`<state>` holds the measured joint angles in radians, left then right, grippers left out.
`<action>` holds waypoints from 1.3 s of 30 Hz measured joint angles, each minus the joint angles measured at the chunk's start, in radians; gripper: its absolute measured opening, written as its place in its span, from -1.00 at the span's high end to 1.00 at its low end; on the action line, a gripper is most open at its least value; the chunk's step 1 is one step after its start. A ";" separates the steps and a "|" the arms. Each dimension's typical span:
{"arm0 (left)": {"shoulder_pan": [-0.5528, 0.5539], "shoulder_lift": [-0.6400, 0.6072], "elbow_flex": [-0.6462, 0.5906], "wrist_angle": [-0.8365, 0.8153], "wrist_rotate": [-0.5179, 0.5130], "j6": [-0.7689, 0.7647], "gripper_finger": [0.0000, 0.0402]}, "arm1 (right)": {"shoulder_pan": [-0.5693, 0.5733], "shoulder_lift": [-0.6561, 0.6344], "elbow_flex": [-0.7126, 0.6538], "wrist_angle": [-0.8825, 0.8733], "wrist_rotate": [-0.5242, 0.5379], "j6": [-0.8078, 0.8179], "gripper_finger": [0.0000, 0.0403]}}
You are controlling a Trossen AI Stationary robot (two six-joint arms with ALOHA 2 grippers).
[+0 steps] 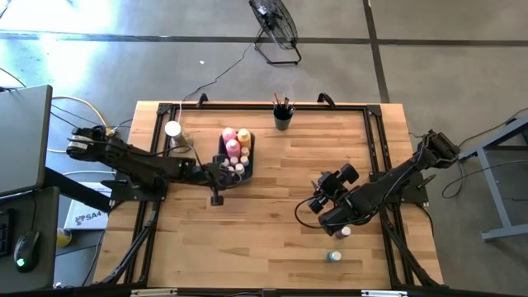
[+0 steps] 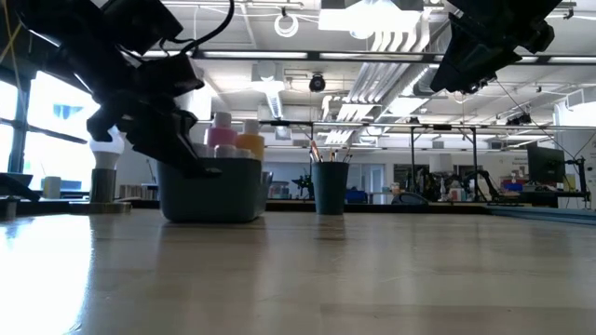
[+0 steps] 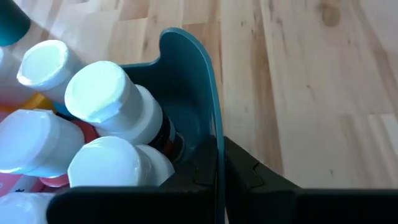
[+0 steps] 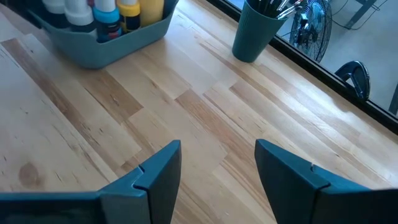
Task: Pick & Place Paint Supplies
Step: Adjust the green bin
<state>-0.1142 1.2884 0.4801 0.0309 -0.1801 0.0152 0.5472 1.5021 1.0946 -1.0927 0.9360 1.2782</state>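
Note:
A dark teal bin [image 1: 251,157] stands on the wooden table left of centre. It holds a tall pink bottle [image 1: 229,135], a yellow one [image 1: 243,134] and several small white-capped paint bottles [image 3: 99,99]. My left gripper [image 1: 223,173] is shut on the bin's wall at its near left end. A dark cup with paintbrushes [image 1: 283,117] stands at the far edge. Two small paint bottles [image 1: 332,256] [image 1: 341,233] stand on the table at the near right. My right gripper [image 4: 217,168] hovers open over bare wood right of centre, nothing between its fingers. My left gripper pinches the bin's thin upright wall [image 3: 216,134] between its two fingers, one finger [image 3: 199,168] inside the bin beside the bottles and the other [image 3: 252,171] outside. The fingers slant down from the table's left side. In the low view the bin's bottom [image 2: 209,216] sits on the table.
A white knob on a round tan base [image 1: 172,129] stands near the table's far left corner, close to the bin. Black frame rails run along the table's edges. Bare wood lies between the bin and my right arm.

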 joint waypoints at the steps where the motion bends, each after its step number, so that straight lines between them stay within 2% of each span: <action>1: -0.010 0.000 0.000 0.000 -0.007 -0.010 0.97 | 0.000 0.000 0.000 0.000 0.000 0.000 0.01; 17: -0.138 0.004 0.066 -0.064 -0.076 -0.087 0.97 | 0.000 0.000 0.000 0.000 0.000 0.000 0.01; 23: -0.168 0.003 0.076 -0.096 -0.092 -0.161 0.97 | 0.000 0.000 0.000 0.000 0.000 0.000 0.01; 39: -0.230 0.006 0.077 -0.093 -0.097 -0.265 0.97 | 0.000 0.000 0.000 0.000 -0.011 0.000 0.01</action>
<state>-0.3443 1.2942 0.5571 -0.0624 -0.2775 -0.2494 0.5468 1.5021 1.0946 -1.0931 0.9247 1.2785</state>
